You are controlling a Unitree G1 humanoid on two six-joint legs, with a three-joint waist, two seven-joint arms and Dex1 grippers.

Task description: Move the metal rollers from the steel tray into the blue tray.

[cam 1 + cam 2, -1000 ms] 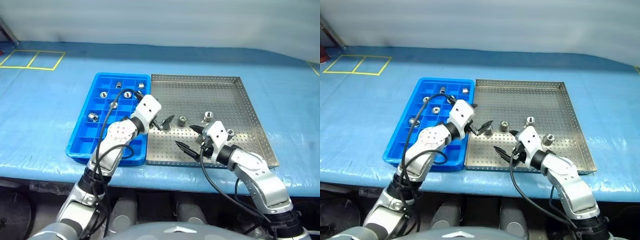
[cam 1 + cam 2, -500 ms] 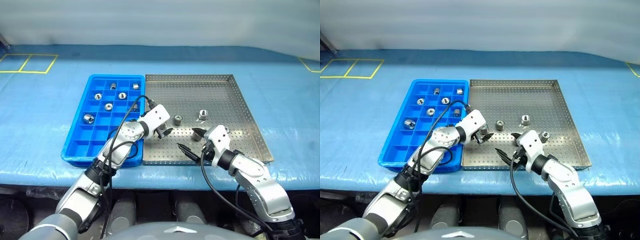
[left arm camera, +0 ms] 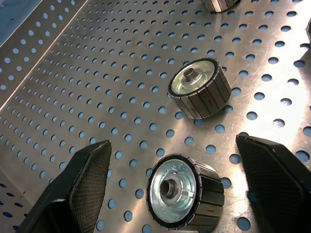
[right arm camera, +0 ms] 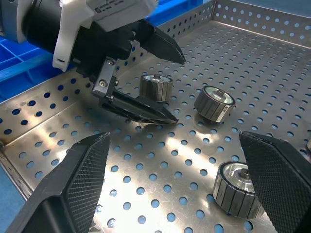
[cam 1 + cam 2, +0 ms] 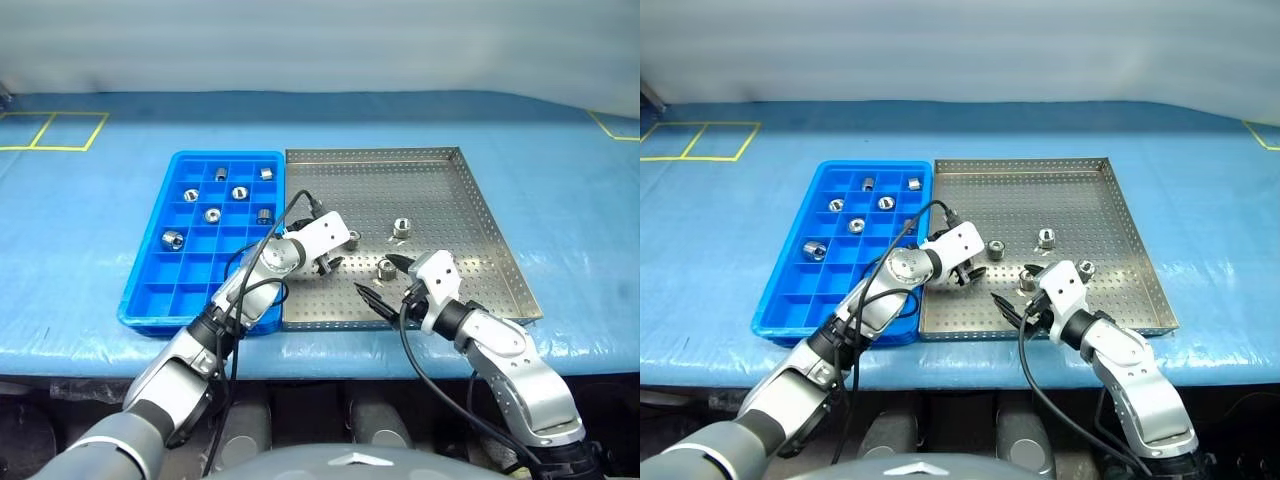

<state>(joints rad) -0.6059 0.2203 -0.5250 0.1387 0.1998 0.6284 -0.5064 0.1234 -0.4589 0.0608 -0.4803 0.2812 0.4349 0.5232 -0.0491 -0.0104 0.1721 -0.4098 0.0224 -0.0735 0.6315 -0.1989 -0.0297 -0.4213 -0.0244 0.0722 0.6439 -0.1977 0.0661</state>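
A: Head views?
B: Left gripper [image 5: 330, 262] spread wide over the steel tray [image 5: 440, 160], near its edge by the blue tray [image 5: 150, 290]. Right gripper [image 5: 385, 283] likewise spread, holding nothing. Seven metal rollers [image 5: 212, 215] sit in blue compartments.

A: Left wrist view?
B: Fingers [image 3: 87, 182] flank one roller [image 3: 182, 199], apart from it.

A: Right wrist view?
B: Left gripper straddles a roller [image 4: 155, 87]. A label on its housing is unreadable.

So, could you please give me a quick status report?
Both grippers open: left gripper straddling a roller, right gripper empty. Steel tray: nothing in the way.
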